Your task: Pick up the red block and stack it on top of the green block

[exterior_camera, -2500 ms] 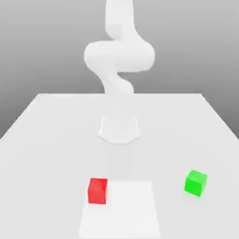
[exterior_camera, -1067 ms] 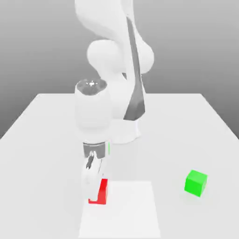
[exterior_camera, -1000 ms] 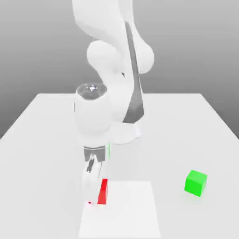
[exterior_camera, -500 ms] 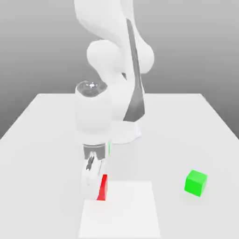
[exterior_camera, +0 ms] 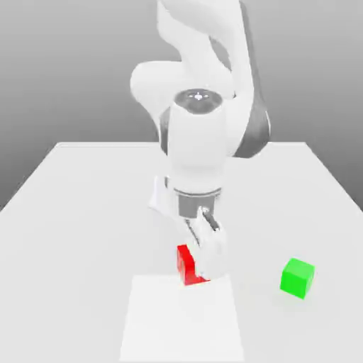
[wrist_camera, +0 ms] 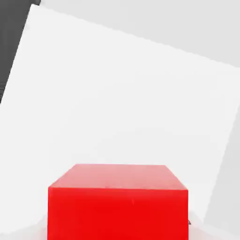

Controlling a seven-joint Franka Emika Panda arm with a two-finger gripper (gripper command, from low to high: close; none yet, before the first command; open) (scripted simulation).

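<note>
My gripper (exterior_camera: 198, 271) is shut on the red block (exterior_camera: 186, 262), which hangs a little above the table with one white finger covering its right side in the exterior view. The hand view looks at the red block (wrist_camera: 117, 201) from close up, with pale table surface beyond it. The green block (exterior_camera: 297, 277) rests on the table toward the exterior view's right, well apart from the gripper and about level with the held cube.
A brighter white square patch (exterior_camera: 181, 322) lies on the grey table (exterior_camera: 64, 234) just under and in front of the held block. The arm's base (exterior_camera: 162, 198) stands behind the gripper at the table's middle.
The gripper came down over the red block, closed on it and lifted it. In the last half second it carried the block toward the exterior view's right, with the wrist turned.
</note>
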